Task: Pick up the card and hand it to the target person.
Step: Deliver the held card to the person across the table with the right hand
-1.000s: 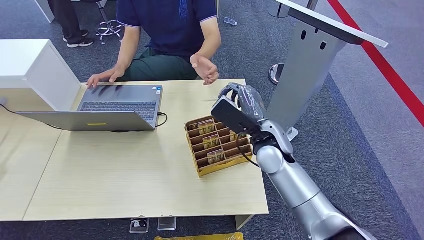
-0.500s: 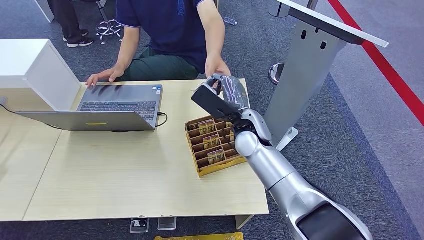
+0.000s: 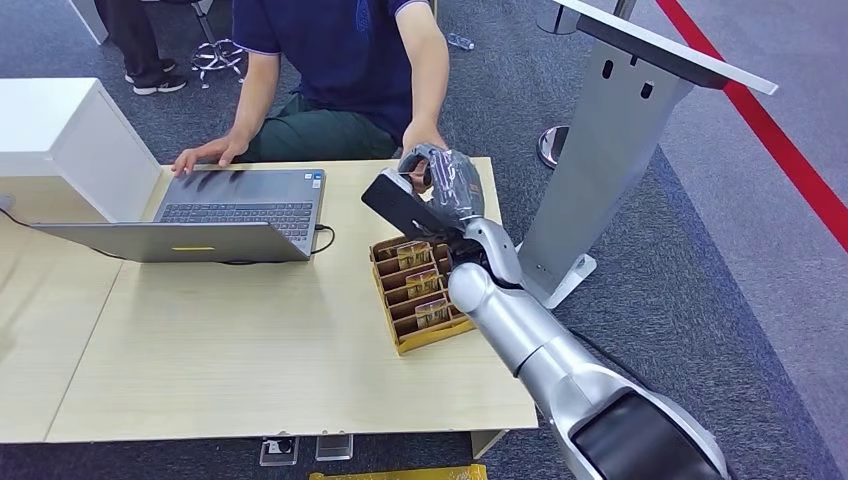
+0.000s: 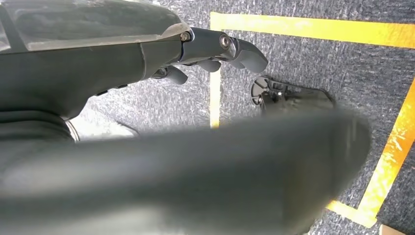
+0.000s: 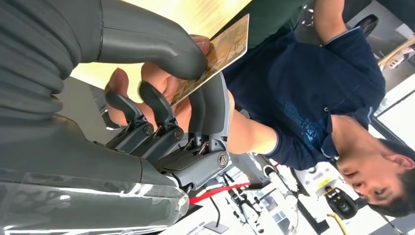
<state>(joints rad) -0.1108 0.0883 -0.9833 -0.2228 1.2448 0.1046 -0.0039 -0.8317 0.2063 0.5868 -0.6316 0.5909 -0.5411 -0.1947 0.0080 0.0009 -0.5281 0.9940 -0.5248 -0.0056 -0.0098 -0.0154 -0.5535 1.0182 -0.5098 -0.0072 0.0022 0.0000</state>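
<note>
I am pinching the card [image 5: 222,49] between my thick thumb and my darker fingers [image 5: 213,105], low on its face, so that its far end juts out past my right hand [image 3: 440,180] and leaves a free edge to take. In the right wrist view the person's hand [image 5: 147,83] is sitting directly behind my fingers, and a fingertip is touching the card's edge just beyond my thumb. I judge this to be the handover itself, with the card shared between us and not yet released.

I am reaching my right arm forward over the far edge of the table [image 3: 250,330] because the person [image 3: 350,60] is sitting across it; their arm is coming down to meet my hand above that edge. Beneath and just behind my hand sits the cardboard card holder [image 3: 425,290], with more cards standing in its slots, close to my forearm. The laptop [image 3: 210,215] lies well off to my hand's left, the person's other hand resting at its far edge.

My left hand [image 4: 205,49] is hanging over the carpet, fingers loosely apart and holding nothing, since it has no part in this.

Letting go should wait, I think, until their pinch is firm.
</note>
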